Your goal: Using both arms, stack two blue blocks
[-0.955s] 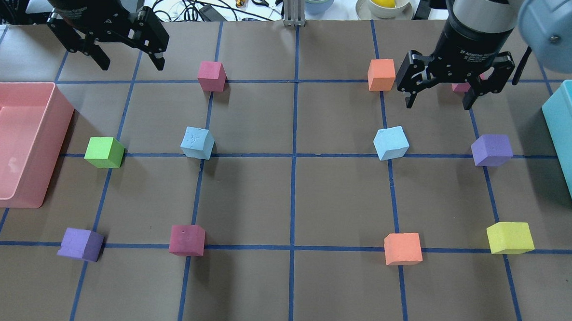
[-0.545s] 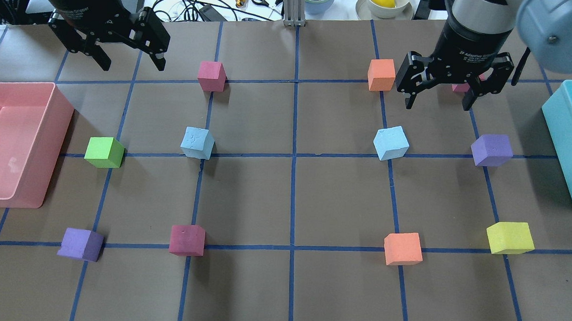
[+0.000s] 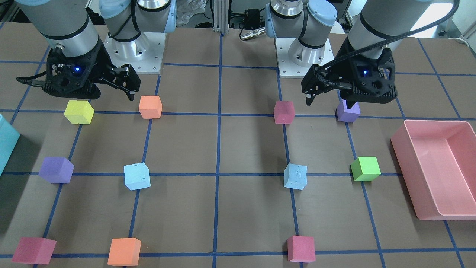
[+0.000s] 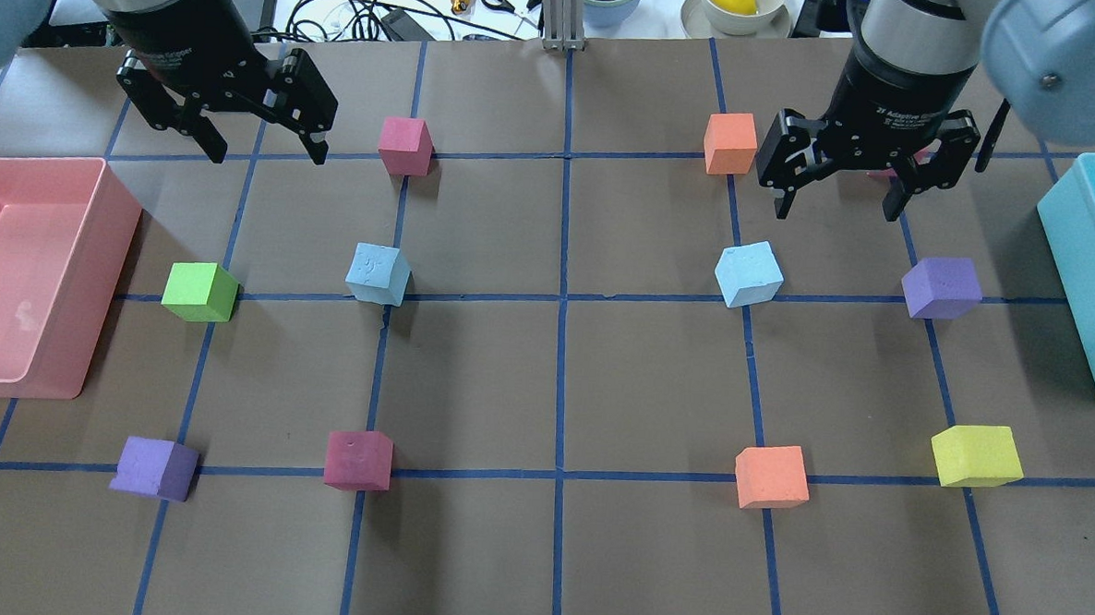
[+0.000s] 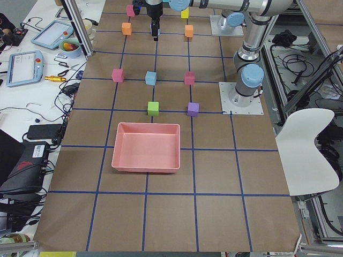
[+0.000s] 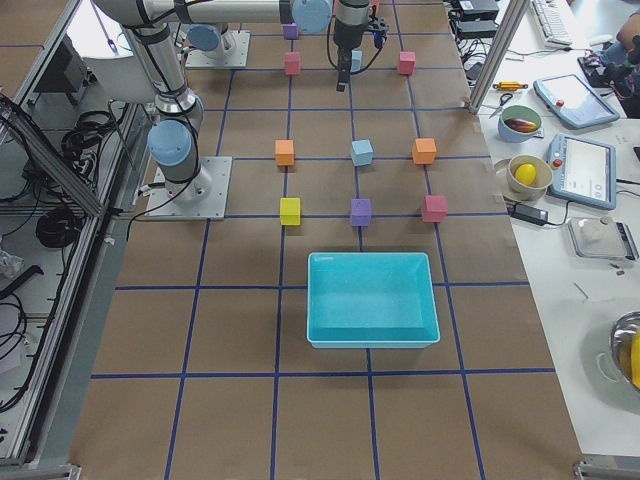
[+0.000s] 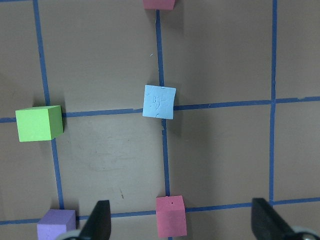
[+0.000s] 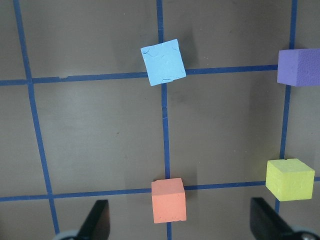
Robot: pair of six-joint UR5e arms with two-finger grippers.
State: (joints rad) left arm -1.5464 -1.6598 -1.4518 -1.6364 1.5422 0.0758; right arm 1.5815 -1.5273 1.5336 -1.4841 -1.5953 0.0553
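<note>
Well, the change I can see in the overhead view is mostly on my left side: the left gripper (image 4: 268,155) has come away from the table's far edge, sliding inward and towards the middle row, so it now hangs just beside the pink cube (image 4: 404,146) and nearer the left blue block (image 4: 378,274) than it was a second ago. The right gripper (image 4: 833,212) has barely shifted and hovers next to the orange cube (image 4: 730,143), with the right blue block (image 4: 749,274) a little farther from the robot than its fingertips. Neither block has budged; both sit on the middle taped line, well apart from each other, one in each half of the table. Both grippers have their fingers spread wide and carry nothing, and each wrist camera shows its blue block (image 7: 159,101) (image 8: 163,62) ahead of the fingers, not between them. I read this as the approach only just getting under way, the left arm leading, with no pick made and the stacking all still to do. As for writing, the label (image 4: 898,110) on the right gripper's body reads "2F Adaptive Gripper"; a smaller line beneath it is too fine for me to make out, and the same label on the left one is only partly legible.
</note>
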